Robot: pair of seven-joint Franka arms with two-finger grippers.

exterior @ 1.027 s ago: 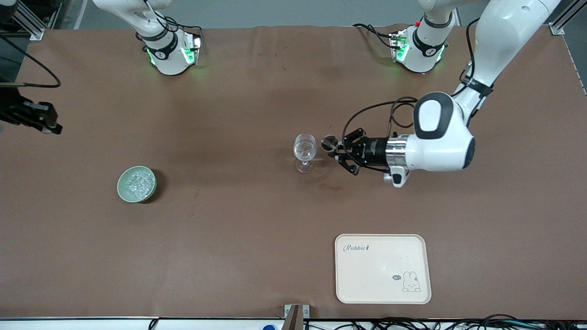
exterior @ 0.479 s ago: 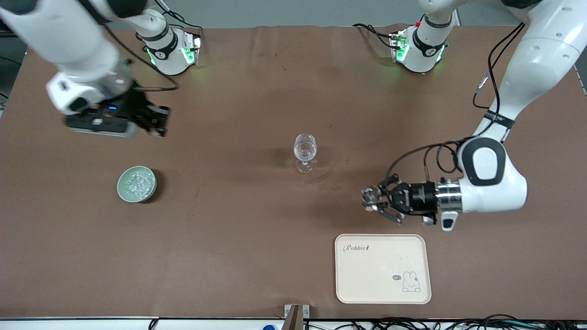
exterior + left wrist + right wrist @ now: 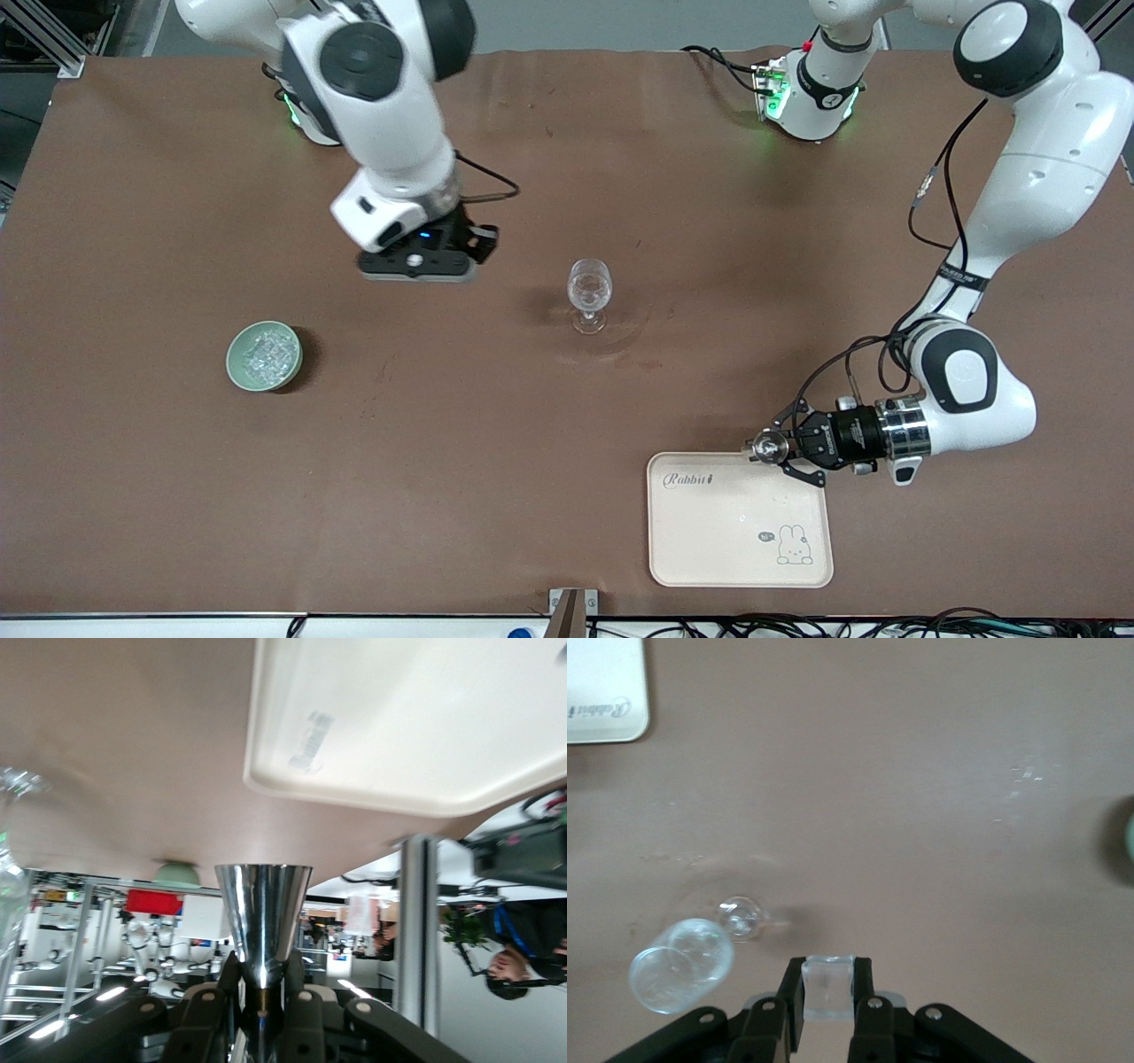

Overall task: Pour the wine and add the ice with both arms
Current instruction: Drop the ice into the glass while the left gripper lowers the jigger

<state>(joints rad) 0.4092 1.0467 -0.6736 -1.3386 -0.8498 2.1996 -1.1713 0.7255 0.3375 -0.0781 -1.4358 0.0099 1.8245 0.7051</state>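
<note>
Both arms (image 3: 1032, 168) have glossy white rounded links with dark grey joint caps; black cables run alongside; bases glow green; each black gripper (image 3: 769, 447) shows silver screws.

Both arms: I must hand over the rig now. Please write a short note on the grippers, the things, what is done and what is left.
Left gripper: shut on a steel cup, over the edge of the tray.
Right gripper: shut on an ice cube, over the table between the bowl and the glass.
The glass stands mid-table; the bowl, toward the right arm's end, holds ice.
Done: one cube is picked. Whether wine was poured cannot be told.
Left: drop the cube in the glass, set the cup down.
</note>
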